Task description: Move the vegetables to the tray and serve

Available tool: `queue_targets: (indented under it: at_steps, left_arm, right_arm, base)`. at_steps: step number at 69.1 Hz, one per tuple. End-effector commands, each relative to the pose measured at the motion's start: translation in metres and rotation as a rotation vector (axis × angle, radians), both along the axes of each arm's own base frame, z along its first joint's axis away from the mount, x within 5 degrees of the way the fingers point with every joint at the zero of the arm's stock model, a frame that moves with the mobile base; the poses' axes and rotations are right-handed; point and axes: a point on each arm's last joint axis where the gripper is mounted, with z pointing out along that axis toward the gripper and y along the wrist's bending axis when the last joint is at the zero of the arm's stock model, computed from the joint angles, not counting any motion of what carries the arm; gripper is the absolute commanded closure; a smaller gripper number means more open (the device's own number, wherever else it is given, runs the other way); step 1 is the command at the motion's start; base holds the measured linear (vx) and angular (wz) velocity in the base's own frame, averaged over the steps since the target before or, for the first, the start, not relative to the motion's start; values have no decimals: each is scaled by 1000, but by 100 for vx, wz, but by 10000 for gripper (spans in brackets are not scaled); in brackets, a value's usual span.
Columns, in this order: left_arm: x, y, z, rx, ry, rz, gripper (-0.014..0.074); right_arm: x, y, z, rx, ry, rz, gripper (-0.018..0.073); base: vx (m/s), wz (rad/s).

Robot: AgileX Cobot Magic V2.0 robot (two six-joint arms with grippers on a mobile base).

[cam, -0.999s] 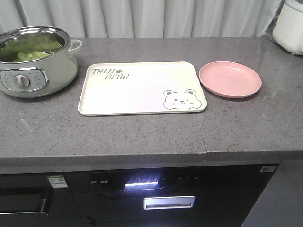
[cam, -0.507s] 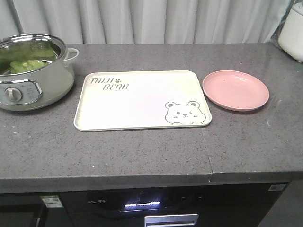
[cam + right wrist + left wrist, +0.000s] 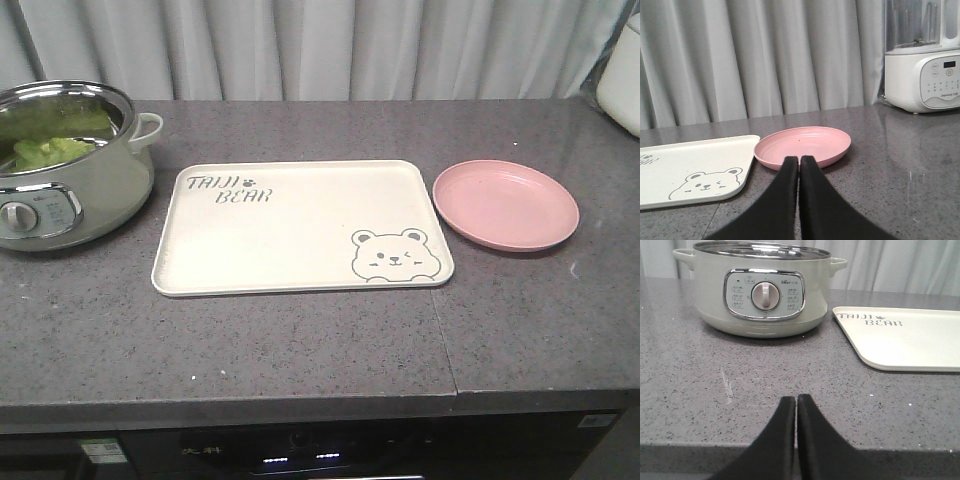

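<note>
Left gripper (image 3: 796, 400) and right gripper (image 3: 799, 160) are clenched on nothing, lettuce (image 3: 50, 150) sits in the pot (image 3: 95, 195), so a shallow pinch could drop it short of the tray (image 3: 300, 225).

Grey counter (image 3: 300, 345): pot (image 3: 95, 200), tray (image 3: 290, 235), pink plate (image 3: 505, 203)

Soft, even light — sharp focus.
</note>
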Motion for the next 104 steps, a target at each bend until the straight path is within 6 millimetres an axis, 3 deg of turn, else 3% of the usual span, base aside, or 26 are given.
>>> queue_targets:
  at_steps: [1, 104]
  left_arm:
    - [1, 1, -2, -9, -59, 9, 602]
    - [1, 1, -2, -9, -59, 9, 602]
  right_arm:
    - [-1, 0, 2, -19, -68, 2, 562]
    - [-1, 0, 2, -19, -68, 2, 562]
  base:
    - [4, 0]
    - [2, 0]
